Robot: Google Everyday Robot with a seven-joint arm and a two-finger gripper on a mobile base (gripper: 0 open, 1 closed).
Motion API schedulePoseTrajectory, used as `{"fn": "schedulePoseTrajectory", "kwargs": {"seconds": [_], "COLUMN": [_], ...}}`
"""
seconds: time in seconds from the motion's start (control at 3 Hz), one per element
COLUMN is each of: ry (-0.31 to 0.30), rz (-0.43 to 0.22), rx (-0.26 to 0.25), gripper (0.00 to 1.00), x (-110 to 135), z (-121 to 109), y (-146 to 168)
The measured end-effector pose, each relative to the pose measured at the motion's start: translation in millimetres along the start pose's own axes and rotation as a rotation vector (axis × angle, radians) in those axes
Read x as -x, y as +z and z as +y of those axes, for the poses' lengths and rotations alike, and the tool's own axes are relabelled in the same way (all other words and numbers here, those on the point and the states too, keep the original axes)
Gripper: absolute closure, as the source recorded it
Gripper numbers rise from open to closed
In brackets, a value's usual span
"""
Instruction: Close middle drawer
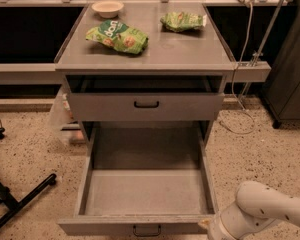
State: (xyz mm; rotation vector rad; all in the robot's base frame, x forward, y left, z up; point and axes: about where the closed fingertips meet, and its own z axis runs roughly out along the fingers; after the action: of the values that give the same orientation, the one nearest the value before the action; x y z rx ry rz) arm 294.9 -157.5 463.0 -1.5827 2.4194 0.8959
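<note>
The middle drawer (140, 194) is pulled far out of the grey cabinet. Its long shallow tray is bare, and its front edge with the small black bar handle (146, 230) lies at the bottom of the view. The top drawer (145, 106) above it stands slightly ajar. The lowest drawer is hidden beneath. My white arm (270, 209) comes in from the bottom right. The gripper (207, 226) sits at the front right corner of the middle drawer, mostly cut off by the bottom edge.
The cabinet top (190, 54) holds two green snack bags (117, 35) (182, 20) and a small white bowl (107, 7). A black stand leg (20, 201) lies on the speckled floor at left. A dark cabinet (292, 69) and a white cable (245, 59) are at right.
</note>
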Motion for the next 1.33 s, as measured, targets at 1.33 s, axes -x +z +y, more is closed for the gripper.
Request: {"fn": "schedulePoseTrajectory", "kwargs": {"seconds": [1.33], "ry": [-0.152], "rz": [-0.021], "rx": [0.034], "gripper": [0.0], "x": [78.1], "z": [-56.5], "y": [59.2]}}
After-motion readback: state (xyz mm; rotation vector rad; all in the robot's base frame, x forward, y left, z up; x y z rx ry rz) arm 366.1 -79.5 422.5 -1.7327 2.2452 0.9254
